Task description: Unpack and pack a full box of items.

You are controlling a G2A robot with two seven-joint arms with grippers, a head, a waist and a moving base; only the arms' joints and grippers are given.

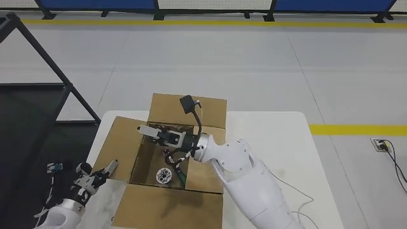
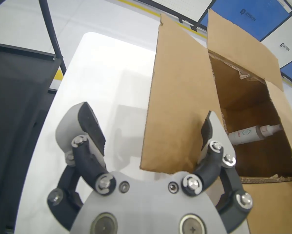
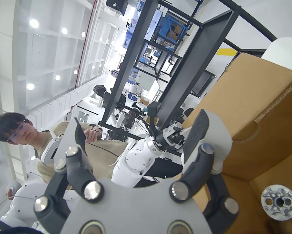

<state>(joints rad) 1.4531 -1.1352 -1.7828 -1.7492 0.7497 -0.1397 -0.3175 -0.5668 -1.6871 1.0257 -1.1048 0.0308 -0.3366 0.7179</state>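
The right gripper (image 1: 145, 131) (image 3: 138, 118) is held with its jaws spread wide and nothing between them. It is positioned over the open top of the cardboard box (image 1: 187, 108) (image 3: 258, 86), toward the side of the opening that is bordered by the left flap. Below it, on the floor of the box, a round metal part (image 1: 164, 176) (image 3: 278, 202) with a central hole is seen lying flat. A dark green object (image 1: 182, 178) is seen just beside the part; what it is cannot be told.

The left gripper (image 1: 109, 167) (image 2: 148, 113) is likewise spread and empty. It is held low at the left edge of the white table (image 1: 280, 140) (image 2: 97, 74), just beside the outer edge of the box's left flap. Whether the flap is touched cannot be told.

The box (image 2: 182, 86) is set left of the middle of the table with all four flaps folded outward. In the left wrist view, a white bottle (image 2: 250, 133) is seen lying on its side inside the box, against an inner wall.
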